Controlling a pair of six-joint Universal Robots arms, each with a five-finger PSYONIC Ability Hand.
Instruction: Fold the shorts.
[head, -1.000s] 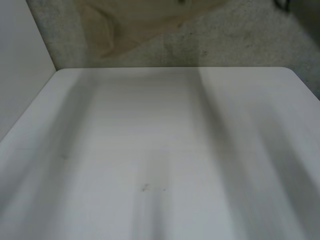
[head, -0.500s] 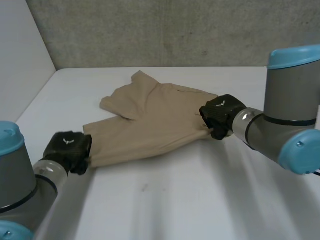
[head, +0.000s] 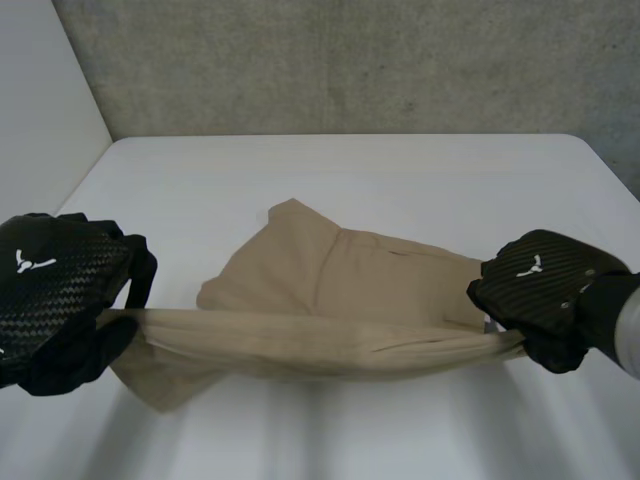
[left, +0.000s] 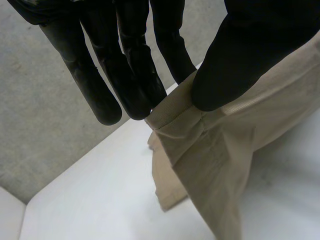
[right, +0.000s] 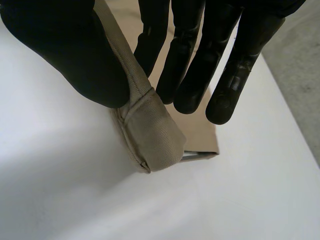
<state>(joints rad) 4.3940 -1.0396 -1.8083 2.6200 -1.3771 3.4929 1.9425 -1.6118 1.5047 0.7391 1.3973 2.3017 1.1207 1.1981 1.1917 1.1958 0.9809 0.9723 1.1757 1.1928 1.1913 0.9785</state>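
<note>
1. Two black, carbon-weave robot hands stretch a pair of tan cloth shorts (head: 340, 290) over a smooth white table (head: 350, 170). The left hand (head: 60, 300) is at the garment's 9 o'clock and the right hand (head: 545, 290) at its 3 o'clock.
2. Both hands are clamped on cloth. The left pinches one end of the near edge between thumb and straight fingers. The right nips a thick, stitched end (seemingly the waistband) the same way.
3. The near edge runs raised and taut between them at 6 o'clock, while the rest lies flat on the table toward 12 o'clock. Holding both ends probably keeps that edge straight so it can be carried across for the fold.
4. The head view gives the whole spread and the spacing of the hands, whose backs hide the pinches. The left wrist view shows cloth hanging slack below the left thumb (left: 240, 55). The right wrist view shows a rolled end under the right thumb (right: 70, 55).
</note>
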